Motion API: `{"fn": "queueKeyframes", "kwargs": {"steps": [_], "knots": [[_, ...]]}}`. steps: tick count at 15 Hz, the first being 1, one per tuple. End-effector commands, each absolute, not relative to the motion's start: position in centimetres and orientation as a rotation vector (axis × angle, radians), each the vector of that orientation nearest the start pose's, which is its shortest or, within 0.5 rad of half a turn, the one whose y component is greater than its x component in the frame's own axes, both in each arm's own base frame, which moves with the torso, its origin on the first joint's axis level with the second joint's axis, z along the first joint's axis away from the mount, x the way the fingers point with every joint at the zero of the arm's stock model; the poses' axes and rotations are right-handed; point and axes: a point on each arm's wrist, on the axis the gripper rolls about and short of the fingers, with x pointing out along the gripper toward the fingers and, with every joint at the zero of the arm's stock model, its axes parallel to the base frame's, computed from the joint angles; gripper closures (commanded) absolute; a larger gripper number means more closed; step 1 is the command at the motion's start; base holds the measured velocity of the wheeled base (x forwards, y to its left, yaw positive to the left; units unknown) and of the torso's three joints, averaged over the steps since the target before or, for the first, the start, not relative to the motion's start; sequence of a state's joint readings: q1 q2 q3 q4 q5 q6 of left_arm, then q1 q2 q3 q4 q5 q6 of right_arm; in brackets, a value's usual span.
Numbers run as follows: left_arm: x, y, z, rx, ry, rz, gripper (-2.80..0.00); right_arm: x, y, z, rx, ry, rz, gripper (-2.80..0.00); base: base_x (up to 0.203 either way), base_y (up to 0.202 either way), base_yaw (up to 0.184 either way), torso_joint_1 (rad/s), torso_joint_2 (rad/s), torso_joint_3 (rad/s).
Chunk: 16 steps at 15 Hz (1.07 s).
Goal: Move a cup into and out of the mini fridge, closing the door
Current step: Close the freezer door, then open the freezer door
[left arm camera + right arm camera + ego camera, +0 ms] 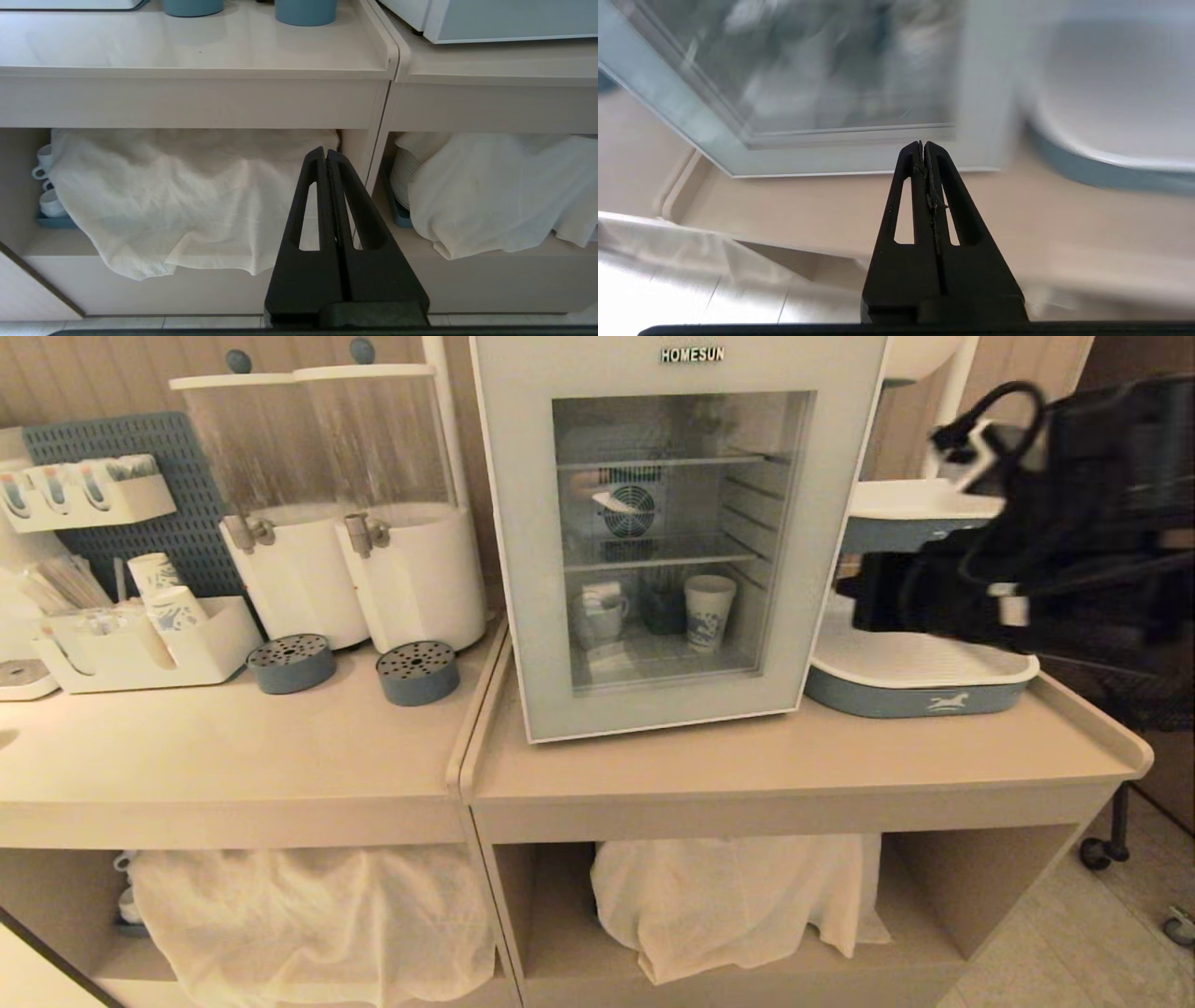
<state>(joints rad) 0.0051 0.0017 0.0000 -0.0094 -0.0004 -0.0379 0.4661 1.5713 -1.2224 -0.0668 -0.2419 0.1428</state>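
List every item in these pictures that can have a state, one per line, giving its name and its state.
door: shut against the mini fridge.
paper cup: upright inside the fridge, on its floor.
drink dispensers: clear tanks look empty, lids on.
left gripper: shut, holding nothing, low before the cloth-covered lower shelf.
right gripper: shut, holding nothing, near the door's lower corner.
white cloths: draped over the lower shelves' contents.

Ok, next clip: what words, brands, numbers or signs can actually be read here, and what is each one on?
"HOMESUN": on the top front of the mini fridge, above the door window.
No words, only a white horse figure: on the blue tray rim right of the fridge.
Blue print on the paper cup inside the fridge: pattern, not readable.
Packets in the pegboard holder: too small to read.
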Motion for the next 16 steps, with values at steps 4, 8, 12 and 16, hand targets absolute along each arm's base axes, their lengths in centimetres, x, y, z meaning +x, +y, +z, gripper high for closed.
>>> {"fn": "queueKeyframes", "kwargs": {"steps": [4,8,12,16], "knots": [[-2.3,0.0,7.6,-0.038,-0.006,0.006,0.00,10.9,3.6,31.2,0.106,0.046,-0.238,0.00,0.000,0.000,0.000,0.000,0.00,0.000],[-2.3,0.0,7.6,-0.038,-0.008,0.004,0.00,4.2,-0.8,26.6,0.128,-0.011,-0.603,0.00,0.000,0.000,0.000,0.000,0.00,0.000],[-2.3,0.0,7.6,-0.037,-0.006,0.006,0.00,-1.4,-1.7,21.2,0.171,-0.103,-0.706,0.00,0.000,0.000,0.000,0.000,0.00,0.000],[-2.3,0.0,7.6,-0.037,-0.006,0.005,0.00,-5.7,-1.4,17.3,0.215,-0.271,-0.601,0.00,0.000,0.000,0.000,0.000,0.00,0.000]]}}
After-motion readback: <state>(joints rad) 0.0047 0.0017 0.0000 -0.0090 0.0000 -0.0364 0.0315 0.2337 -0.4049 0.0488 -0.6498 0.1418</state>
